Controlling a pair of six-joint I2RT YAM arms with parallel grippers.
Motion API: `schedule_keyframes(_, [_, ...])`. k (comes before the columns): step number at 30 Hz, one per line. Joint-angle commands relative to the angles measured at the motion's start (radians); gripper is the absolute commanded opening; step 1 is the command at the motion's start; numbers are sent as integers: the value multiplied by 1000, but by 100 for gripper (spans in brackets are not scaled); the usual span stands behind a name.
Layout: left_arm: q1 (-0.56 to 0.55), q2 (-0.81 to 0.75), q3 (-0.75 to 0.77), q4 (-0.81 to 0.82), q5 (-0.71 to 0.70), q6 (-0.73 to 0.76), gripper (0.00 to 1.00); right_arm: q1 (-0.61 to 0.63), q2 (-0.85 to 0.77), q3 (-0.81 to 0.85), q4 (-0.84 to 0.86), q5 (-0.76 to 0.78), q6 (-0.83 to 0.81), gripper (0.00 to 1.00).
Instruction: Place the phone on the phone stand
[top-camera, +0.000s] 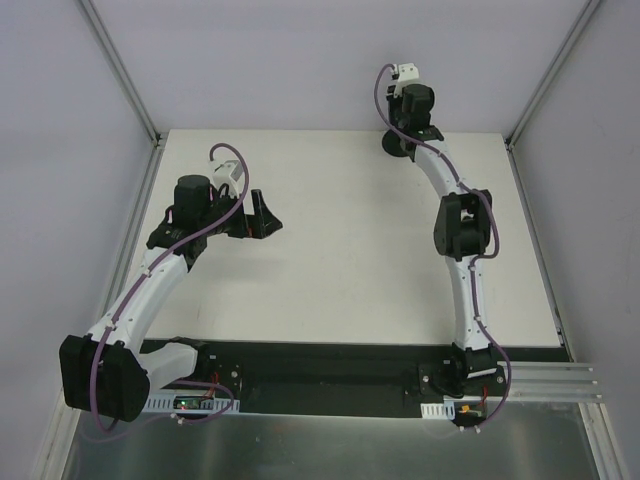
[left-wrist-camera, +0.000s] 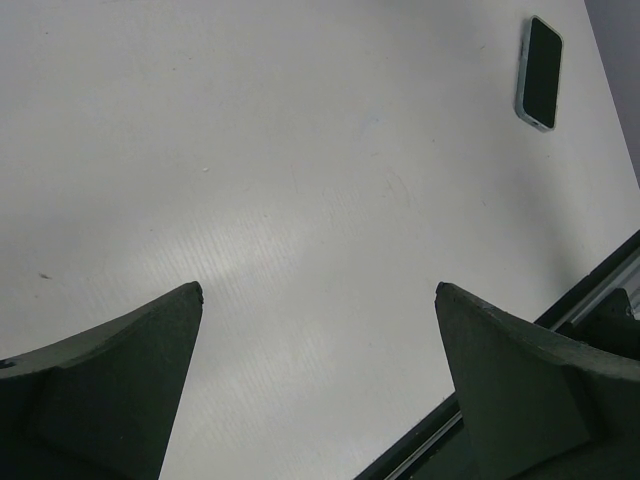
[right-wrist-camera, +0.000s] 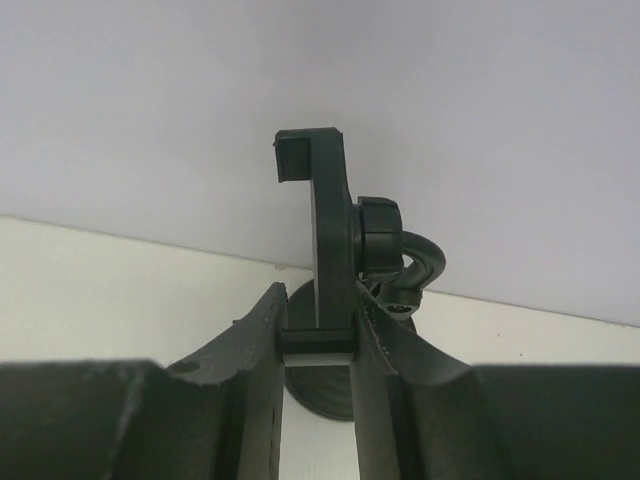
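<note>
The phone, a thin black slab with a pale edge, lies flat on the white table at the top right of the left wrist view; I do not see it in the top view. My left gripper is open and empty, far from the phone. The black phone stand stands at the table's far edge by the back wall, its round base on the table. My right gripper is shut on the lower part of the stand's upright holder. The stand's base partly shows under the right wrist.
White table with grey walls behind and at the sides. A black rail runs along the near edge. The right arm's elbow hangs over the table's right part.
</note>
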Motion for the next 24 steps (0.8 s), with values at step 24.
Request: schedule_keyframes(24, [-103,191,313,175,388,-312,95,154,-1074,-1199,-208,-978,-138,1])
